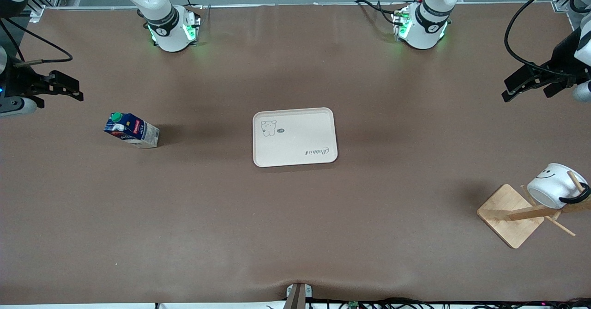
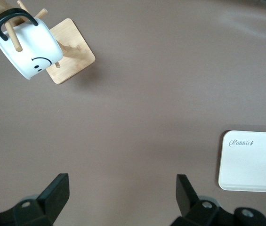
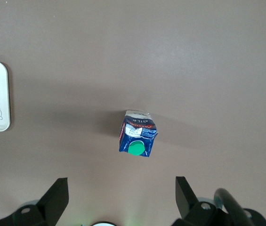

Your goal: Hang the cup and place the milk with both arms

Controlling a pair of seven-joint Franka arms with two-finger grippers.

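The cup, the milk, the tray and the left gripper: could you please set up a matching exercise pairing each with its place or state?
Things:
1. cup
2. milk
3. tray
4. left gripper

Places or states:
A. lies bare at the middle of the table
B. hangs by its handle on a peg of the wooden rack
C. open, up in the air at the left arm's end of the table
D. stands on the table toward the right arm's end

Pairs: 1-B, 2-D, 3-A, 4-C

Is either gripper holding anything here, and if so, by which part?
Nothing is held. The left gripper and right gripper are both open and empty; the cup hangs on the rack, and the milk stands alone.
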